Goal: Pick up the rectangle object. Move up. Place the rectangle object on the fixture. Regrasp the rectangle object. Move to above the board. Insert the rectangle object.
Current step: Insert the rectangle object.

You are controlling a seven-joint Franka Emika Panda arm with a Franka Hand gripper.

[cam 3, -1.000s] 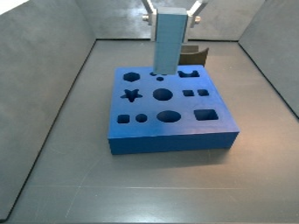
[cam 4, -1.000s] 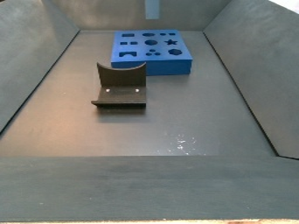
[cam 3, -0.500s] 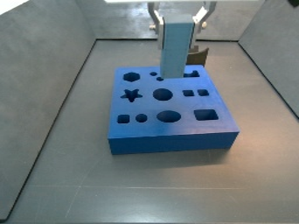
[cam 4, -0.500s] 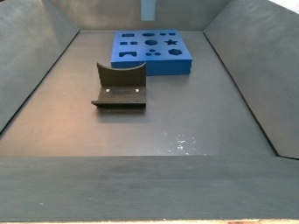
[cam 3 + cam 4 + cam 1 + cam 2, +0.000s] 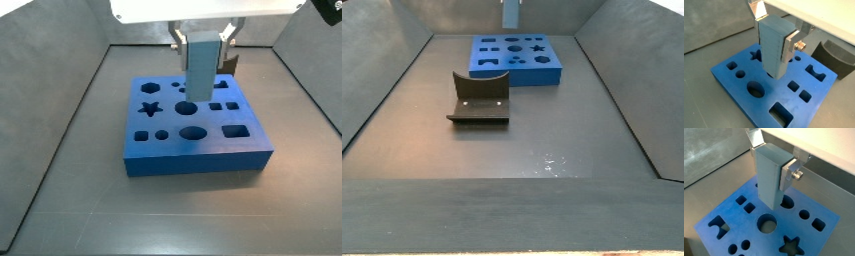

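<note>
**Q:** On the grey floor, what is the largest item, and where does it sit?

**A:** The board (image 5: 197, 125) is the largest: a thick bright blue square slab with star, circle, oval, square and hexagon cut-outs. It lies flat between the enclosure's sloped grey walls. In a side view (image 5: 517, 59) it sits toward the far end.

**Q:** Next in size?

**A:** The fixture (image 5: 480, 97), a dark brown open-fronted holder with a curved notch at its top edge. It stands on the floor near the board, not touching it. A wrist view shows it just beyond one board edge (image 5: 836, 58).

**Q:** Locate the rectangle object.

**A:** The rectangle object (image 5: 201, 68), a smooth grey-blue block, hangs upright above the board's middle cut-outs. Both wrist views show its lower end clear of the board surface (image 5: 773, 48) (image 5: 768, 178).

**Q:** State of the pincer?

**A:** The pincer (image 5: 202, 37) is clamped on the block's upper part. One silver finger plate (image 5: 791, 173) presses flat against a side face.
</note>
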